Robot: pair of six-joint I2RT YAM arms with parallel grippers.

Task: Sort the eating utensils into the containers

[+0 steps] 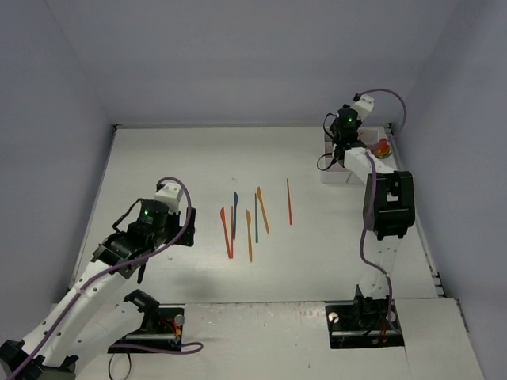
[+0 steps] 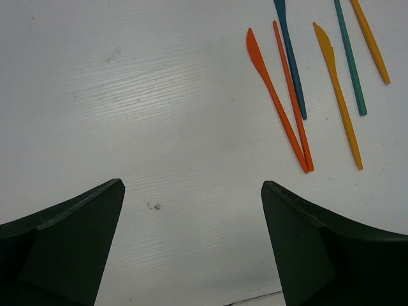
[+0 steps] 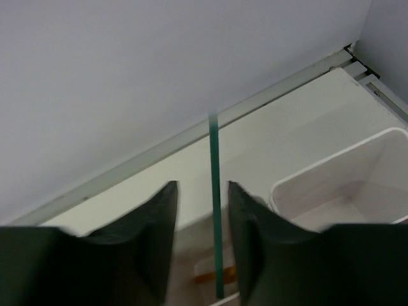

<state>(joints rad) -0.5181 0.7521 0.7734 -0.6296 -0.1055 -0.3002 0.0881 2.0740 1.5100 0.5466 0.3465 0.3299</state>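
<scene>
White laminate surface [image 1: 174, 158] fills the top view. On it the right arm [image 1: 388, 202] stretches to the far right corner and the left arm [image 1: 119, 253] is bent low on the near left.

The tray [image 1: 333, 177] sits in that far corner, and its thin walls show under the right wrist. The left tool [image 2: 191, 188] hovers over bare surface with its jaws spread wide and nothing between them.

The right tool [image 3: 203, 185] is over the tray with a teal utensil [image 3: 215, 210] standing upright between its jaws. A gap shows on both sides of the stick, so I cannot tell whether it is pinched lower down or already let go.

Seven loose utensils [image 1: 249, 233] lie flat mid-surface, just beyond the left tool. Two orange ones [image 2: 290, 121] meet at their near ends in a narrow V.

These pieces look light, stiff but springy, and slick. Because they lie flush, the jaws probably need to close across the middle of a handle, square to its length. A separate piece such as the lone red one [image 1: 289, 200] is probably easier than the touching pair.
</scene>
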